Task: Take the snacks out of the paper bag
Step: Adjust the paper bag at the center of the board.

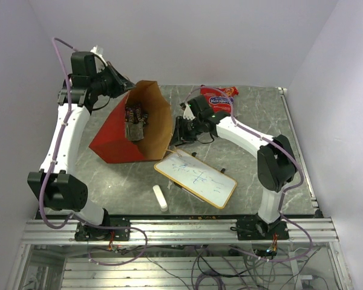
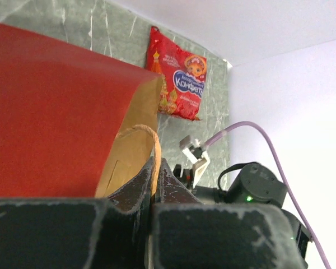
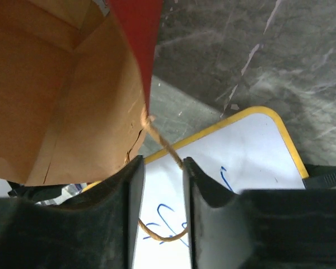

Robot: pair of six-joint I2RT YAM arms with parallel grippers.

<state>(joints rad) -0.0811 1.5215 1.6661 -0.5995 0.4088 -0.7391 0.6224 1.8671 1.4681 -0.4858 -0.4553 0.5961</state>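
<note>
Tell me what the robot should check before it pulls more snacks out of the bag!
1. Left gripper shut on the paper bag at one handle: ok.
2. Right gripper clamped on the other twine handle: not ok; the twine runs between its jaws, but they stand apart.
3. Bag mouth open, brown inside showing: ok.
4. Bag emptied: not ok; small packets lie inside.
5. Red-orange snack bag out on the table: ok.
6. How many packets remain inside: cannot tell.
</note>
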